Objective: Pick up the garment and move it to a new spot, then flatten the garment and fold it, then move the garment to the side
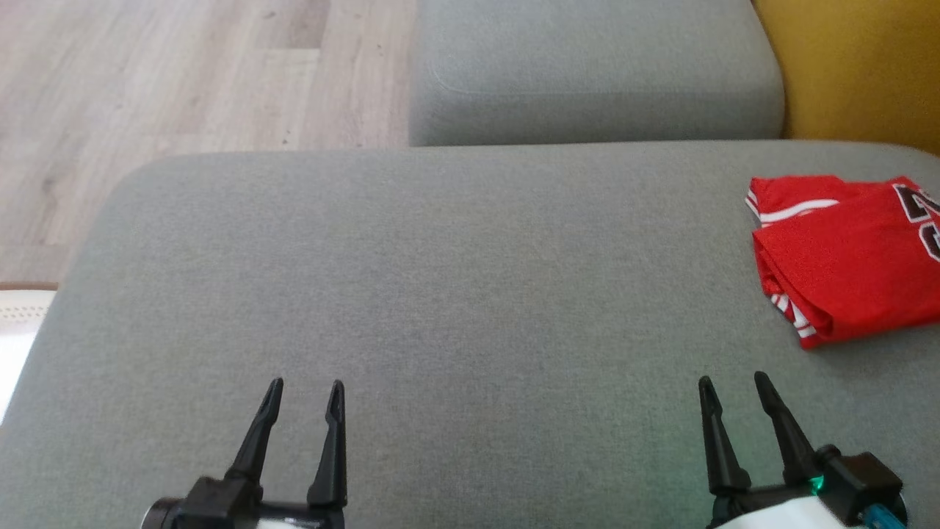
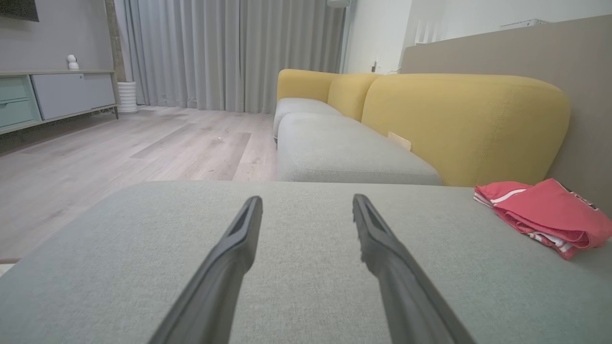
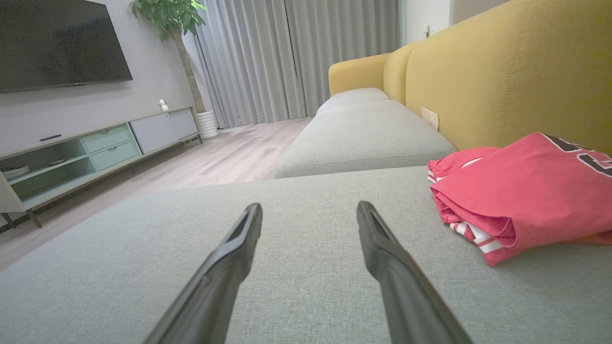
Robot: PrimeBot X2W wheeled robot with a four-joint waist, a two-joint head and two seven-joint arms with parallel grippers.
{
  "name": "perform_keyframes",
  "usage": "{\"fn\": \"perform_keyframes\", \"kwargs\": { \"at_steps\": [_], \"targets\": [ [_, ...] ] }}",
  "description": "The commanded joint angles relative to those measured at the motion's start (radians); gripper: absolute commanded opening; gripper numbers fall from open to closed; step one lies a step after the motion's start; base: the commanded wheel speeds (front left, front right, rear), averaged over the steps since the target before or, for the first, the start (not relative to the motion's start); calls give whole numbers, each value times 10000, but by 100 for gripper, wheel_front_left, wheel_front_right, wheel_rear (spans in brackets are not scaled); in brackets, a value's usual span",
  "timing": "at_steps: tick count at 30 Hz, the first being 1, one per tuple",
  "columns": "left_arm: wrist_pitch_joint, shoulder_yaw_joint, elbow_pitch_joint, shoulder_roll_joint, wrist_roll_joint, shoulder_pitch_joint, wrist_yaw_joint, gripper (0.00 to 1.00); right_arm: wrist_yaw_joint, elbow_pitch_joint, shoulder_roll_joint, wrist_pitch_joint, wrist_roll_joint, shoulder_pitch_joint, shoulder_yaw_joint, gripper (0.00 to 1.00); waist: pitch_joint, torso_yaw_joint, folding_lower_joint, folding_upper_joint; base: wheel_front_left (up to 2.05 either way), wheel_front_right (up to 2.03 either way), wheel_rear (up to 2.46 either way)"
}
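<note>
Grey sofa seats, yellow backrest, wood floor, grey curtains.

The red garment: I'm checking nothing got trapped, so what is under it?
The red garment lies folded on the grey cushion. Beneath its top layer, its own white-striped edges peek out. Whatever lies between the folds or directly beneath is covered.
</note>
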Motion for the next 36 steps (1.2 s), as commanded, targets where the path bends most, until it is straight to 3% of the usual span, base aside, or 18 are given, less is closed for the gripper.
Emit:
{"fn": "perform_keyframes", "kwargs": {
  "at_steps": [1,26,27,36],
  "targets": [
    [-55,371,-338,-68,115,-270,23,100,67,-470,-15,-130,-76,-226,214,100,-141,129,0,-1,0,0,0],
    [-55,508,-242,-30,788,-4,-192,100,67,-919,117,-137,-113,266,-279,100,-383,245,0,-1,0,0,0],
    [0,206,97,25,698,350,-180,0,0,-567,176,2,-197,502,-469,0,-383,245,0,-1,0,0,0],
    [123,288,623,65,-131,320,-219,0,-6,-38,131,138,554,407,-440,0,-326,197,0,-1,0,0,0]
  ]
}}
